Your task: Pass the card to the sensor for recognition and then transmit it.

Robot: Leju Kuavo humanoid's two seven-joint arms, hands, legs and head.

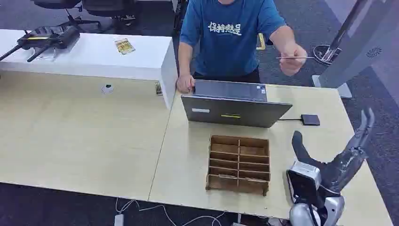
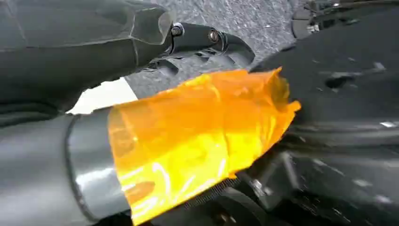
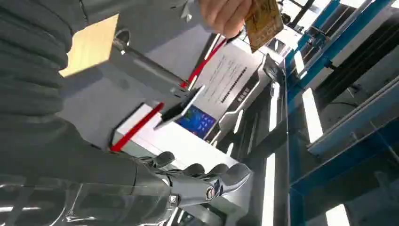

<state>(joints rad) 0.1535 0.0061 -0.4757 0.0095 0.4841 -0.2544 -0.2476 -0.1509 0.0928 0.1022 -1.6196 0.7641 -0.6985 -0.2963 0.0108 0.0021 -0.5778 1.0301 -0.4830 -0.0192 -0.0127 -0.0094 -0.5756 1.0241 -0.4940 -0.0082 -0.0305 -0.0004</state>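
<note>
Yellow-printed and thin, the card [image 1: 295, 58] is pinched in the hand [image 1: 292, 58] of a person in a blue shirt [image 1: 230, 33] who stands behind the laptop [image 1: 234, 104], above the far side of the table [image 1: 84, 127]. The robot's right hand [image 1: 341, 160] is raised over the table's right corner with fingers spread and nothing in it, well apart from the card and beside the wooden tray [image 1: 239, 164]. Its left hand [image 2: 141, 42] hangs beside orange film [image 2: 197, 136]; whether that hand holds anything I cannot tell.

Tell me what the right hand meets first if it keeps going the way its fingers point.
Probably the card in the person's hand; the right hand points up toward it, open, though depth is unclear.
</note>
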